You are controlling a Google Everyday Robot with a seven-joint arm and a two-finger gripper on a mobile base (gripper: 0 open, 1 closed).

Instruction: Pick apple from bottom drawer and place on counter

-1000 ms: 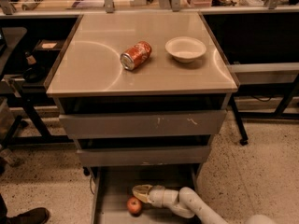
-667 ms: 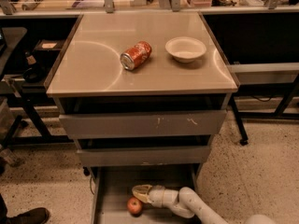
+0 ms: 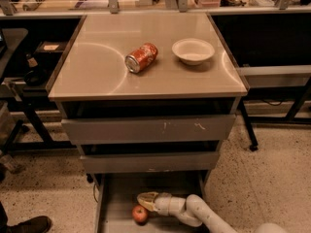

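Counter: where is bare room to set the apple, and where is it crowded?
Bare: the counter's left half, from the left edge to the soda can, and the front strip below can and bowl. Crowded: the middle-right, can beside bowl. The claw is down in the bottom drawer beside the apple.

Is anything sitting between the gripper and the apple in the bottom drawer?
Nothing visible does. The gripper is inside the bottom drawer, close beside the apple, and no other object lies between them.
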